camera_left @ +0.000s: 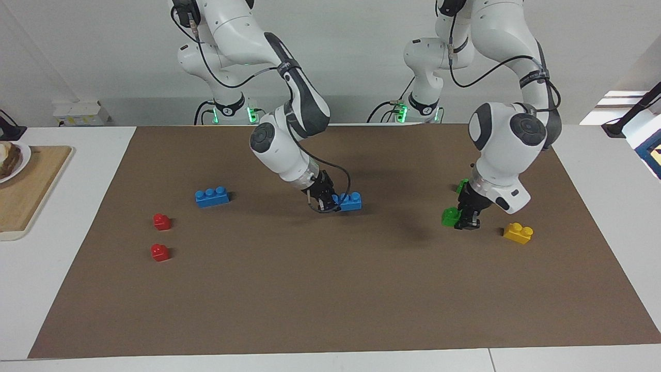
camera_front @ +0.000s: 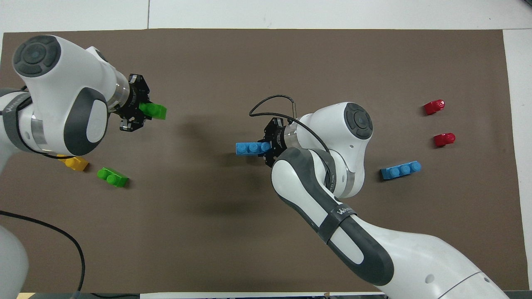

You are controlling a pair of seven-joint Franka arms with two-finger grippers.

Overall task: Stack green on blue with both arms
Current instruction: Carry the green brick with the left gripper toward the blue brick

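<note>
My right gripper (camera_left: 330,202) is shut on one end of a blue three-stud brick (camera_left: 352,201) and holds it low over the middle of the brown mat; it also shows in the overhead view (camera_front: 268,147), with the brick (camera_front: 250,148) sticking out sideways. My left gripper (camera_left: 466,219) is shut on a green two-stud brick (camera_left: 450,217) and holds it above the mat toward the left arm's end; the overhead view shows the gripper (camera_front: 139,112) and the brick (camera_front: 154,111). A second green brick (camera_front: 112,177) lies on the mat, partly hidden by the left arm in the facing view (camera_left: 461,186).
A second blue brick (camera_left: 211,197) (camera_front: 401,170) and two red one-stud bricks (camera_left: 161,221) (camera_left: 159,252) lie toward the right arm's end. A yellow brick (camera_left: 518,232) (camera_front: 75,163) lies beside the loose green one. A wooden board (camera_left: 31,191) sits off the mat.
</note>
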